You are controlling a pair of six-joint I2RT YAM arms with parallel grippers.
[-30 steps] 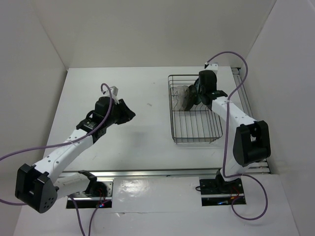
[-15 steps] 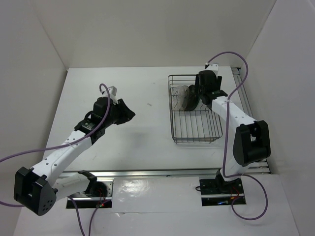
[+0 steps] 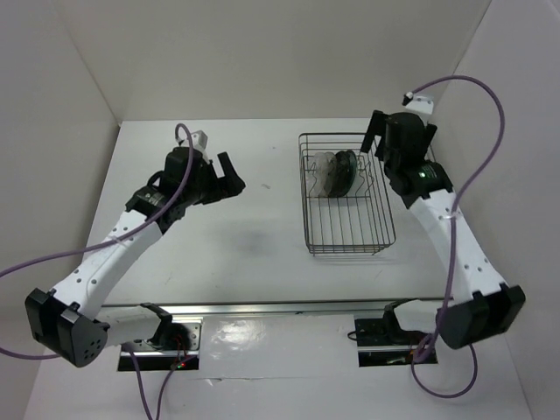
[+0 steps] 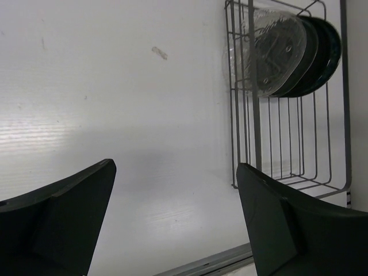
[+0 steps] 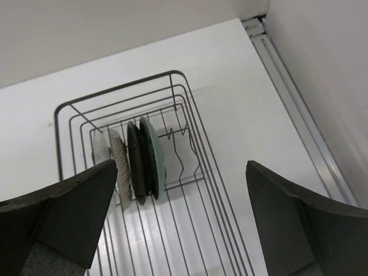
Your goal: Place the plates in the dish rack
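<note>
Item 1, plates: I count four, all standing on edge in the far end of the dish rack (image 5: 185,86), packed close together in a row between the upright dividers. Read from the right wrist camera, left to right: clear glassy plate (image 5: 101,148), beige speckled plate (image 5: 121,169), glossy black plate (image 5: 135,164), teal plate (image 5: 152,155). From the left wrist camera the clear one faces me and the dark ones sit behind it (I cannot pick out the beige one there)

Item 2, dish rack: dark wire basket, right half of the table (image 3: 262,149), long side running away from the arm bases; its near portion holds only bare wires

Item 3, right gripper (image 3: 378,144): fingers spread wide, nothing between them, raised above the rack's far right corner and apart from the plates; its camera looks down into the basket

Item 4, left gripper (image 3: 229,175): fingers likewise parted and carrying nothing, over the left half of the table, well apart from the rack, pointed toward it

Item 5, table: white surface, a faint mark near its middle
</note>
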